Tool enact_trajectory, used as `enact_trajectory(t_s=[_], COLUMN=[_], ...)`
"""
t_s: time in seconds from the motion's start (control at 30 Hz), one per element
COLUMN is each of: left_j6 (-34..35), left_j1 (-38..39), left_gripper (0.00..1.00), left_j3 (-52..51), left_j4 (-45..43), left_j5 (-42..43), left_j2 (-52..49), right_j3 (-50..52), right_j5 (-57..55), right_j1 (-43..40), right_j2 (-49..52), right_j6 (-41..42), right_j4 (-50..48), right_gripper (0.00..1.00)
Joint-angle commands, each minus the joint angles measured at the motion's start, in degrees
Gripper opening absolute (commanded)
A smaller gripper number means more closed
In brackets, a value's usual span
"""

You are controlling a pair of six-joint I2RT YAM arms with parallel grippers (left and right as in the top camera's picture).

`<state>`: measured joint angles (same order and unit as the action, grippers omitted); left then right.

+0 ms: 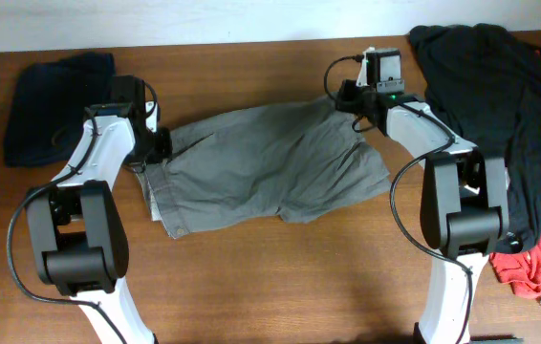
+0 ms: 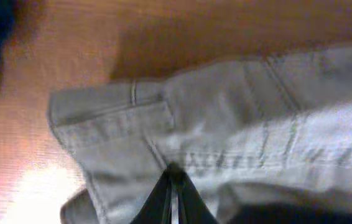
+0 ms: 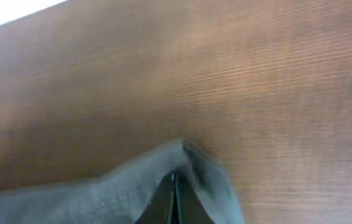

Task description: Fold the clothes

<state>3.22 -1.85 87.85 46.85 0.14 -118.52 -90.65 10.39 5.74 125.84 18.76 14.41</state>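
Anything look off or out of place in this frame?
Nothing damaged or spilled. The shorts lie skewed and wrinkled on the table, with the lighter waistband lining flipped out near the left gripper. That gripper and the right gripper each pinch an edge of them.

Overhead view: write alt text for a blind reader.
Grey-olive shorts lie spread across the middle of a wooden table, with the left arm's jaws at their left edge and the right arm's jaws at their upper right corner. A dark blue garment lies far left; a black and red clothes pile sits right.
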Motion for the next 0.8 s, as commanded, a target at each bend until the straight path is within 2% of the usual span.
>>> enact_trajectory(t_s=[0.0, 0.27, 0.33, 0.37, 0.43, 0.5, 0.77], left_j6=[-0.1, 0.0, 0.0, 0.2, 0.2, 0.2, -1.8], left_j1=[-0.7, -0.7, -0.8, -1.1, -2.2, -3.7, -9.9], left_gripper=[0.06, 0.08, 0.08, 0.08, 0.05, 0.01, 0.0], left_j3=[4.4, 13.6, 13.8, 13.7, 12.5, 10.6, 4.9], left_j4=[3.6, 20.2, 24.5, 26.2, 28.1, 28.2, 24.6], left_j5=[-0.4, 0.7, 3.6, 5.4, 8.3, 9.9, 18.8], left_j2=[1.8, 7.8, 8.3, 8.3, 8.0, 8.0, 8.0], right_j3=[-4.3, -8.0, -8.0, -8.0, -7.6, -6.6, -0.3], right_j5=[4.9, 5.5, 6.0, 5.9, 5.9, 5.9, 5.5], right_j1=[-0.6, -1.4, -1.2, -1.2, -1.3, -1.3, -1.3], right_j2=[-4.9, -13.2, -13.4, -13.2, -12.8, -12.5, -11.1], right_j6=[-0.9, -4.0, -4.0, -4.7, -5.1, -6.4, -8.1], right_j4=[5.2, 29.0, 34.5, 36.6, 40.0, 41.2, 37.7], right_gripper=[0.04, 0.1, 0.08, 0.04, 0.04, 0.04, 0.04])
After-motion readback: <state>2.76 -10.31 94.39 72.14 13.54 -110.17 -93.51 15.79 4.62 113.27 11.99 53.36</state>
